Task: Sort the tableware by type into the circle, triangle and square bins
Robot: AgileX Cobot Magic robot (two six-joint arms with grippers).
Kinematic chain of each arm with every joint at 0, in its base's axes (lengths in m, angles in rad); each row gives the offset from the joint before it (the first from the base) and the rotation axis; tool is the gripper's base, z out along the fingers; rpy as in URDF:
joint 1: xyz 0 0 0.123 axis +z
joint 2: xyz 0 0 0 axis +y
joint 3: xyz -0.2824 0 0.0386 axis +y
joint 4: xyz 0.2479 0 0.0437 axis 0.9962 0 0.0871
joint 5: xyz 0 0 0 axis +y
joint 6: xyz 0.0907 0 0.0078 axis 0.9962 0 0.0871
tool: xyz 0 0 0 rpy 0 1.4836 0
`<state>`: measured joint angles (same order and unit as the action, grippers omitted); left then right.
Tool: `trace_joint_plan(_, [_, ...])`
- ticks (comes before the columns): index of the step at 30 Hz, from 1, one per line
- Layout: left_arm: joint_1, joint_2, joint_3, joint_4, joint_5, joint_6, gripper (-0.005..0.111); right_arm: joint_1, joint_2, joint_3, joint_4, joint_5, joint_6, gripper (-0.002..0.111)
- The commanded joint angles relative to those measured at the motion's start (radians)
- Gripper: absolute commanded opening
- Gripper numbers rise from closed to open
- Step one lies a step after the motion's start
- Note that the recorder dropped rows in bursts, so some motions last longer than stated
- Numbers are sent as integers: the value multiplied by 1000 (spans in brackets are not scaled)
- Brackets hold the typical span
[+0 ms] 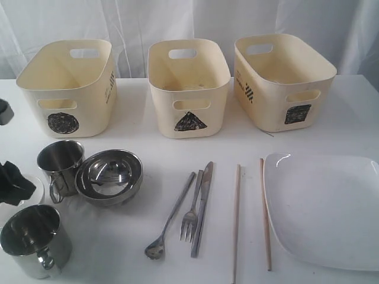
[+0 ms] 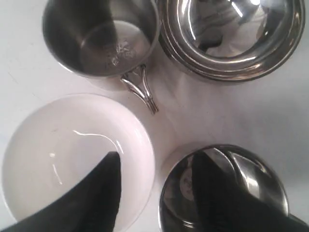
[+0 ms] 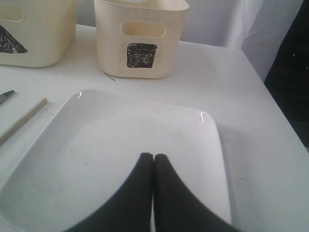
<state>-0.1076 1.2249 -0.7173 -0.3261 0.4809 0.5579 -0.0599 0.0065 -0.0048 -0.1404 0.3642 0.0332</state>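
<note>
Standing bins: three cream tubs are being shown in a row at the back of the table point(image 1: 118, 263), with the circle bin point(image 1: 68, 89) on the left, the triangle bin point(image 1: 188, 89) in the middle and the square bin point(image 1: 284, 83) on the right.
Left gripper point(image 2: 159, 193): is being held half open well above the table's left side, one finger point(image 2: 96, 198) over the white bowl point(image 2: 72, 159) and the other over the near mug point(image 1: 35, 239); nothing is being gripped.
Right gripper point(image 3: 153, 193): is being held with its fingers pressed together and nothing between them, over the near part of the plate point(image 1: 325, 207).
Far mug point(image 1: 59, 163): is being shown upright before the circle bin, touching the steel bowls point(image 1: 109, 176), which are being shown nested.
Cutlery: the spoon point(image 1: 172, 216), fork point(image 1: 192, 210) and knife point(image 1: 202, 207) are being shown lying side by side before the triangle bin.
Chopsticks point(image 1: 237, 216): are being shown lying apart, between the knife and the plate, the right one just beside the plate's edge.
</note>
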Motion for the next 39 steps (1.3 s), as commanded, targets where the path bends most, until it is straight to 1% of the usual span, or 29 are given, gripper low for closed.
trace_joint_plan(1, [-5, 110, 9, -9, 46, 8, 51, 2, -6, 5, -8, -8, -8, 0])
trace_joint_plan(6, [-5, 230, 9, -9, 61, 26, 51, 2, -6, 5, -8, -8, -8, 0])
trace_joint_plan(7, [-5, 239, 9, -9, 61, 26, 49, 2, -6, 5, -8, -8, -8, 0])
trace_joint_plan(8, [-5, 241, 9, -9, 61, 26, 43, 2, -6, 5, -8, -8, -8, 0])
trace_joint_plan(9, [-5, 241, 9, -9, 70, 26, 33, 2, -6, 5, -8, -8, -8, 0])
trace_joint_plan(12, [-5, 224, 5, -9, 100, 26, 6, 2, -6, 5, -8, -8, -8, 0])
trace_joint_plan(13, [-5, 214, 5, -9, 112, 26, 0, 2, -6, 5, -8, -8, -8, 0])
trace_joint_plan(19, [-5, 110, -11, 3, 132, 26, 0, 2, -6, 5, -10, -8, -8, 0])
trace_joint_plan(24, [-5, -4, -128, 13, 253, 26, 0, 2, -6, 5, -10, -8, -8, 0])
trace_joint_plan(26, [-5, -53, -173, 13, 261, 26, 0, 2, -6, 5, -10, -8, -8, 0])
trace_joint_plan(30, [-5, -109, -231, 13, 211, 26, 0, 2, -6, 5, -10, -8, -8, 0])
trace_joint_plan(32, [-5, -113, -232, 13, 174, 19, 0, 2, -6, 5, -10, -8, -8, 0])
trace_joint_plan(37, [-5, -121, -232, 8, 144, 19, 0, 2, -6, 5, -10, -8, -8, 0])
trace_joint_plan(39, [-5, -133, -233, -19, 97, 19, 0, 2, -6, 5, -10, -8, -8, 0])
